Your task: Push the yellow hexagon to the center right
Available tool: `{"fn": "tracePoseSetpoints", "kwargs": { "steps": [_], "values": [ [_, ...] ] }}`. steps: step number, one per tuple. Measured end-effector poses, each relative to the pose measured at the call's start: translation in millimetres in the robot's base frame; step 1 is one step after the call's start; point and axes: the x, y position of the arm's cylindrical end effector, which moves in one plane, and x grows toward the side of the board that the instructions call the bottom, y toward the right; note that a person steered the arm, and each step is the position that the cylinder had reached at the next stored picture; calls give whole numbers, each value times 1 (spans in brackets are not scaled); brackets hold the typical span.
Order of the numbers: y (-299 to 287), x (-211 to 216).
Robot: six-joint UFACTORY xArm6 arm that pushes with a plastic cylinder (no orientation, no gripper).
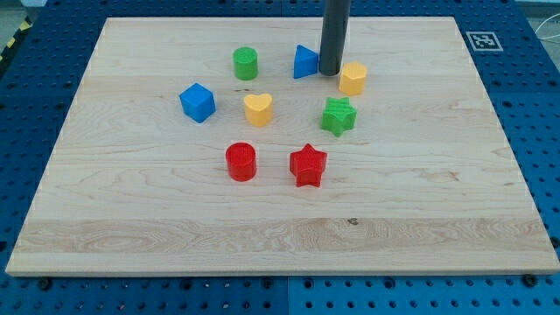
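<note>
Near the board's [131, 219] twelve o'clock edge, my tip [330, 73] stood just at nine o'clock of the yellow hexagon [353, 78]. No jaws here, only a rod. The push toward three o'clock remained.

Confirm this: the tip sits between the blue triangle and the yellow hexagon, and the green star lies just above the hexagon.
Not quite. In the camera view my tip does sit between the blue triangle and the yellow hexagon, but the green star lies just below the hexagon, toward the view's bottom.
</note>
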Motion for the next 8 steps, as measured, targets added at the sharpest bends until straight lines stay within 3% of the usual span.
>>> {"fn": "tracePoseSetpoints", "kwargs": {
  "steps": [1,3,7,8],
  "values": [
    [14,22],
    [95,17],
    [168,3],
    [169,27]
  ]
}}
